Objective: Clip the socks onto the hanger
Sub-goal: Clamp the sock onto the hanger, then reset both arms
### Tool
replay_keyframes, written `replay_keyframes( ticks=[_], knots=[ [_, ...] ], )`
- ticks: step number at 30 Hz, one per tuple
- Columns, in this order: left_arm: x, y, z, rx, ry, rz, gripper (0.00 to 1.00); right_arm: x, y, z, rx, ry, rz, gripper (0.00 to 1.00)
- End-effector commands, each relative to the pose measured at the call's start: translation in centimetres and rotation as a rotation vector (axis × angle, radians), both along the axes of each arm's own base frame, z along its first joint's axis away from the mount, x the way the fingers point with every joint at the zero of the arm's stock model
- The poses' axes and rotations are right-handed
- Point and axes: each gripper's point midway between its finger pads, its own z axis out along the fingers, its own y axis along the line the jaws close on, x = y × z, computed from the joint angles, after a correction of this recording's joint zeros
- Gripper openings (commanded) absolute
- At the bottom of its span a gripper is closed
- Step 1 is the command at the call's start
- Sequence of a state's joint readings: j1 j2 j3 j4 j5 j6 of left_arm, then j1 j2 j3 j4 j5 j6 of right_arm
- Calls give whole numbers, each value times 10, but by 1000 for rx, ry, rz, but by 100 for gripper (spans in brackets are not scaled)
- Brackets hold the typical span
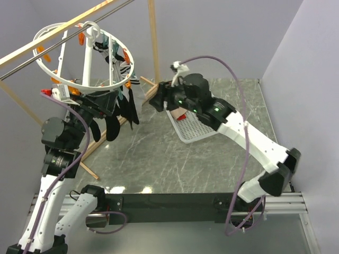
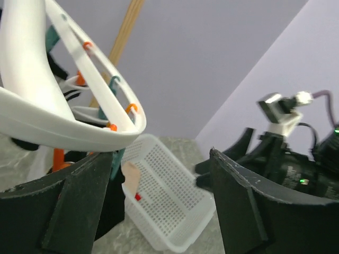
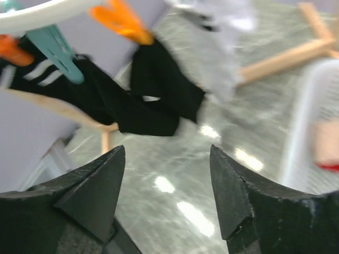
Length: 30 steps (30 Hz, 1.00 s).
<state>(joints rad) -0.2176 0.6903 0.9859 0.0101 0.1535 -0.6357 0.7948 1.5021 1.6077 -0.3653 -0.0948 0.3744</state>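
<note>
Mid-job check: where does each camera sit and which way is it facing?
Top: above and behind the bases, looking down on hanger, socks, basket; left arm and right arm show.
Left wrist: on the left arm, looking past the hanger toward basket and right arm; open left gripper shows.
Right wrist: on the right arm, facing the clipped socks; open right gripper shows.
Shared: all three see the hanger.

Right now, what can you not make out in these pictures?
- Top view: basket contents, half hidden by the right arm.
- Right wrist view: socks blurred; their number is unclear.
- Left wrist view: hanger cut off by the left edge; a red item in the basket too small to name.
</note>
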Motion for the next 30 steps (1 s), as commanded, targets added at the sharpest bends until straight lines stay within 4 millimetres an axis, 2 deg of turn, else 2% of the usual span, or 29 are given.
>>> replay_keyframes(
  ticks=[1, 2, 7, 12, 15, 16, 19, 23, 30],
  knots=[
    [-13, 13, -7, 76, 84, 62, 79, 4, -58, 28, 7, -80, -209, 74],
    [-17, 16, -8, 80, 93, 70, 83, 3, -67, 27, 4, -79, -240, 75],
    [-43, 26, -23, 89, 150, 94, 88, -5, -123, 26, 43, -100, -454, 82],
    [-52, 38, -43, 65, 233, 149, 89, -26, -156, 29, 70, -146, -509, 88],
    [-57, 50, -60, 18, 283, 206, 89, -35, -167, 21, 67, -126, -518, 90],
    [-65, 52, -60, 4, 268, 211, 89, -38, -168, 18, 62, -117, -514, 90],
    [-70, 59, -76, -22, 294, 243, 89, -48, -171, -3, 35, -86, -491, 89],
    [-69, 65, -111, -59, 414, 285, 88, -57, -176, -38, 41, -51, -489, 89],
    [-75, 64, -124, -87, 393, 272, 89, -66, -176, -71, 72, -14, -476, 89]
  ],
)
